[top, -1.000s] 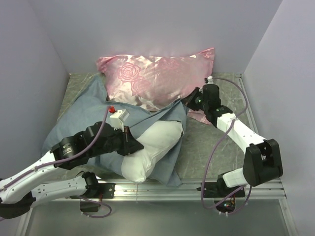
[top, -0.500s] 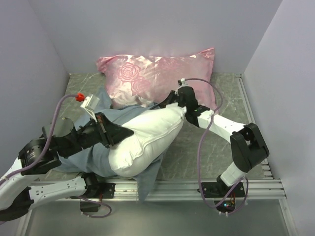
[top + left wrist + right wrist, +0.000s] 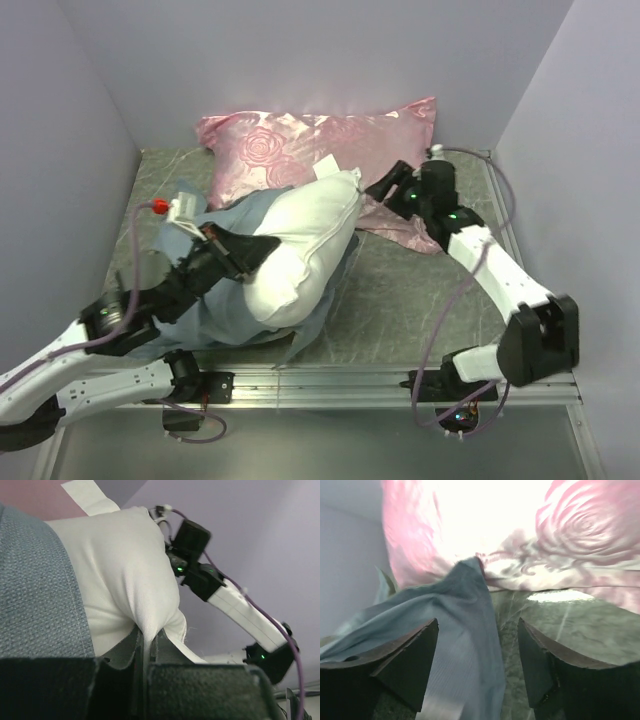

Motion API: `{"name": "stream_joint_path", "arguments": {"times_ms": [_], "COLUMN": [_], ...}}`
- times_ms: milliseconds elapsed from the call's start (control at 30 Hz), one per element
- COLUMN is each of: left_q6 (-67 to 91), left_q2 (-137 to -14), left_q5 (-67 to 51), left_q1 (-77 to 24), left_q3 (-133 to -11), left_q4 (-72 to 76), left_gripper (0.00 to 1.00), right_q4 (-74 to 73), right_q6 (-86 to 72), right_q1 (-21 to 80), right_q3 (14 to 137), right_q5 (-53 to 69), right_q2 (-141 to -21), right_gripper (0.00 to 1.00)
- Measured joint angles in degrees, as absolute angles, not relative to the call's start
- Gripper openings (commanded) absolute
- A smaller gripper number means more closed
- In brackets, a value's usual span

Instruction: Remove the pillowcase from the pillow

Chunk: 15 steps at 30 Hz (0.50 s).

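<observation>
The off-white pillow (image 3: 300,240) stands tilted up mid-table, and most of it is out of the pillowcase (image 3: 215,310), which shows only its grey-blue inside and is bunched around the pillow's lower left. My left gripper (image 3: 250,255) is shut on a fold of the pillow's white cloth (image 3: 125,570); its jaws (image 3: 146,645) pinch that fold, with the pillowcase (image 3: 35,590) alongside. My right gripper (image 3: 385,190) hovers open beside the pillow's top right corner. In the right wrist view its open gripper (image 3: 477,665) holds nothing, and a strip of pillowcase (image 3: 460,630) lies loose below.
A shiny pink rose-patterned pillow (image 3: 300,150) leans against the back wall, also filling the top of the right wrist view (image 3: 545,535). Grey walls close in the left, back and right. Dark marbled table (image 3: 420,290) shows to the right of the pillow.
My right gripper has opened, let go and drawn back to the right. The left arm has swung the pillow up and back, so it stands further out of the pillowcase.
</observation>
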<state>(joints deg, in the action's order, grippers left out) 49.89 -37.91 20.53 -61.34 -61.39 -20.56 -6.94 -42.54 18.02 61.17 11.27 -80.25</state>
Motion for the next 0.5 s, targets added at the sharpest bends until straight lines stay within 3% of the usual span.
{"name": "stream_joint_path", "arguments": {"times_ms": [300,400,433,500], "left_q6": [54.6,55.8,56.3,57.2], "left_q2": [-57.5,-67.9,-70.7,-76.3], "left_q5": [23.0,22.5,22.1,20.7], "left_q1": [-61.6,-61.7,-61.7,-62.0], "left_q3": [-54.0,-54.1,-54.2,-54.3], "left_q4": [-3.5,1.1,2.0,3.7], "left_gripper": [0.03,0.23,0.39,0.56], "right_q4": [-17.8,-18.5,-18.5,-18.7], "right_q6": [-41.1,-41.0,-41.0,-41.0], "right_q1": [15.1,15.1,15.1,15.1], "right_q3": [61.4,58.3,56.1,51.2], "right_q5": [8.5,9.0,9.4,10.2], "right_q2": [-58.8,-53.6,-51.8,-48.9], "right_gripper": [0.78,0.80,0.81,0.83]}}
